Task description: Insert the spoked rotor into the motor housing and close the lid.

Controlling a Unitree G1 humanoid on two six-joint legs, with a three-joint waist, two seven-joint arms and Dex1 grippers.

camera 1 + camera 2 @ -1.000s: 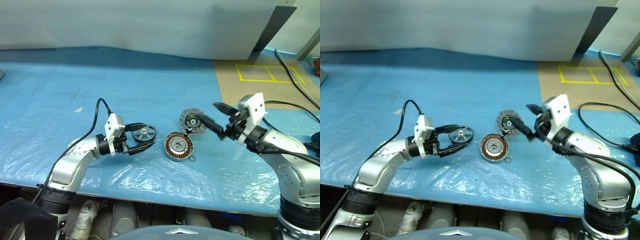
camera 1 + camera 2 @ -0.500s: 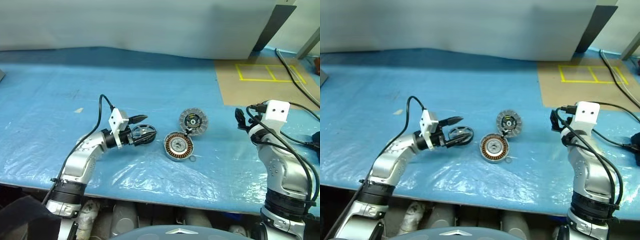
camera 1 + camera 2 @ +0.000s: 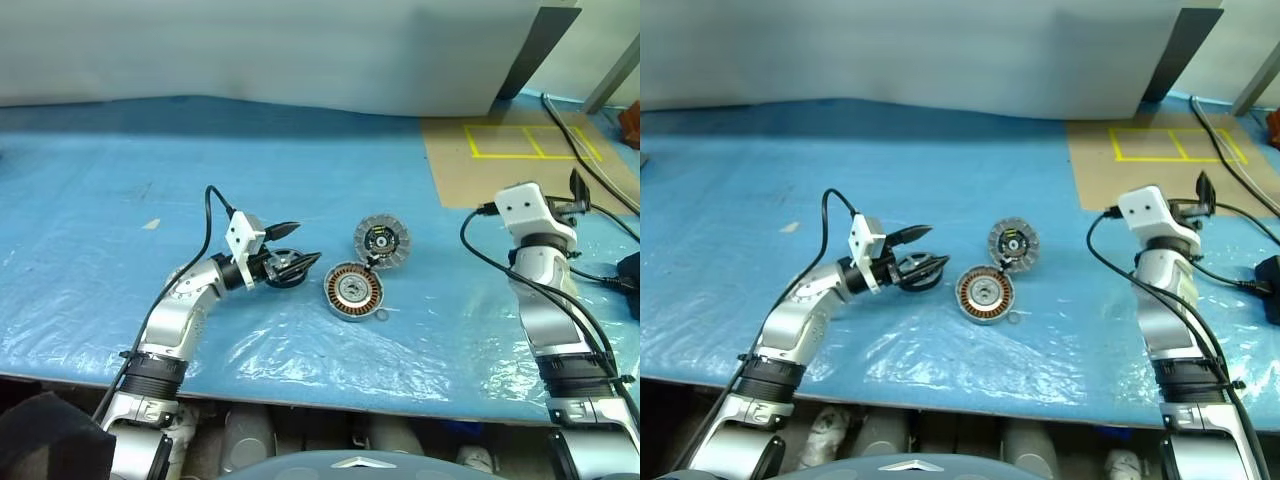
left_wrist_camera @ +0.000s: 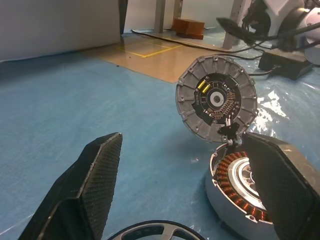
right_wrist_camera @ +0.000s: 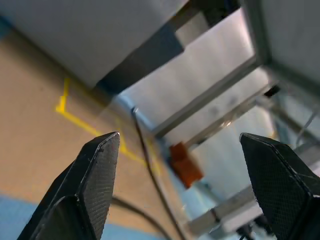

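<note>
The spoked rotor point(image 3: 286, 272) lies flat on the blue sheet, largely covered by my left gripper point(image 3: 307, 243). That gripper is open, one finger on each side of the rotor, whose dark rim point(image 4: 154, 231) shows at the base of its fingers. Just right of it sits the motor housing point(image 3: 353, 291), its copper windings facing up. The lid point(image 3: 382, 241) stands on edge behind the housing with its yellow-marked face toward me. My right gripper point(image 5: 180, 136) is far off at the right, raised and pointing up and away, open with nothing in it.
A brown board with a yellow taped square point(image 3: 515, 145) lies at the back right. Black cables point(image 3: 600, 190) and a black plug point(image 3: 630, 270) trail at the right edge. The table's front edge point(image 3: 330, 388) runs close below the housing. A small ring point(image 3: 383, 316) lies beside the housing.
My right arm swung away from the lid to the right, and its gripper rolled to point upward. My left gripper pushed forward over the rotor.
</note>
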